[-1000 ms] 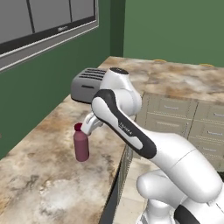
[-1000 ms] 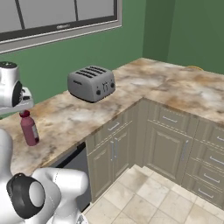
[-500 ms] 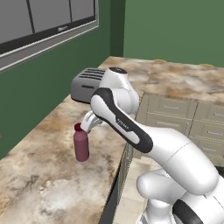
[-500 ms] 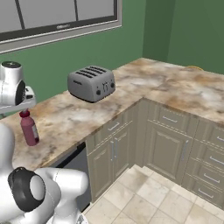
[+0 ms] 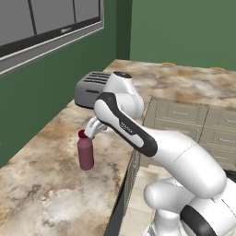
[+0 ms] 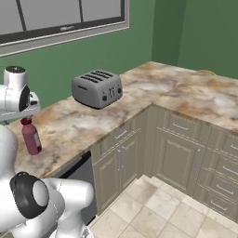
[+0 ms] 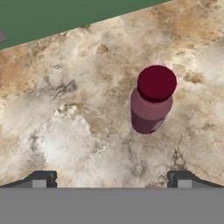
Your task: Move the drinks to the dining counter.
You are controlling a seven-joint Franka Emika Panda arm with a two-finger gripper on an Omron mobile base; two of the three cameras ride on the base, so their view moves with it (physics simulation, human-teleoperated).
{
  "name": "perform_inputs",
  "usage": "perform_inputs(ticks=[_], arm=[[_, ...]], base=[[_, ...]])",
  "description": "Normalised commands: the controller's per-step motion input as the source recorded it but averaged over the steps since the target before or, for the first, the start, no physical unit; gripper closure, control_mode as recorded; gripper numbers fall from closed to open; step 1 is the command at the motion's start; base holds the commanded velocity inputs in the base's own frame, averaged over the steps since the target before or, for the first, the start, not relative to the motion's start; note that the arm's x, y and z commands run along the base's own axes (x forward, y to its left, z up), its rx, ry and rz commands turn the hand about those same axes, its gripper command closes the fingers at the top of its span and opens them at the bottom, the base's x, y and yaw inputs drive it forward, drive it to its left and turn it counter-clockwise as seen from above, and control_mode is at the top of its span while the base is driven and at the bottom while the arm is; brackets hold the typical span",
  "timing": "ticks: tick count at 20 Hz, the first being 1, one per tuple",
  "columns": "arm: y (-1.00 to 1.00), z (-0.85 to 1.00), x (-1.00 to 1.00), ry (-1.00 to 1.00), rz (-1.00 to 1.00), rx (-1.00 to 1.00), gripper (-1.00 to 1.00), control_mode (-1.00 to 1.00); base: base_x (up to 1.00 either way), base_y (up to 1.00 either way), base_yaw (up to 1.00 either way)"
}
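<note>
A dark red bottle [image 5: 85, 154] with a red cap stands upright on the marbled beige-and-brown countertop [image 5: 50, 184], left of the toaster. It appears again in the right base view [image 6: 31, 137] and in the hand view [image 7: 151, 101]. My gripper [image 5: 89, 132] hangs just above and slightly to the side of the cap, also seen from the right [image 6: 25, 116]. In the hand view the gripper [image 7: 111, 180] is open, its fingertips [image 7: 40, 179] set wide apart with nothing between them. I cannot tell whether this countertop is the dining counter.
A silver four-slot toaster [image 6: 96, 88] sits against the green wall further along the counter. The counter turns a corner to the right over grey-beige drawers [image 6: 179, 126] with silver handles. A tiled floor [image 6: 153, 209] lies below, and a dark window [image 5: 46, 23] hangs above.
The hand has barely shifted above the bottle. The bottle stands where it was.
</note>
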Motion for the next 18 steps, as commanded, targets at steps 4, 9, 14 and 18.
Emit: perform_inputs(ticks=[4,9,14,18], arm=[[0.05,-0.17,0.19,0.00,0.00,0.00,-1.00,-1.00],[0.06,-0.14,0.22,0.00,0.00,0.00,-1.00,-1.00],[0.11,-0.09,0.20,0.00,0.00,0.00,-1.00,-1.00],[0.19,-0.08,0.16,0.00,-0.01,0.00,-1.00,-1.00]], base=[[0.00,0.00,0.00],[0.00,0.00,0.00],[0.00,0.00,0.00],[0.00,0.00,0.00]])
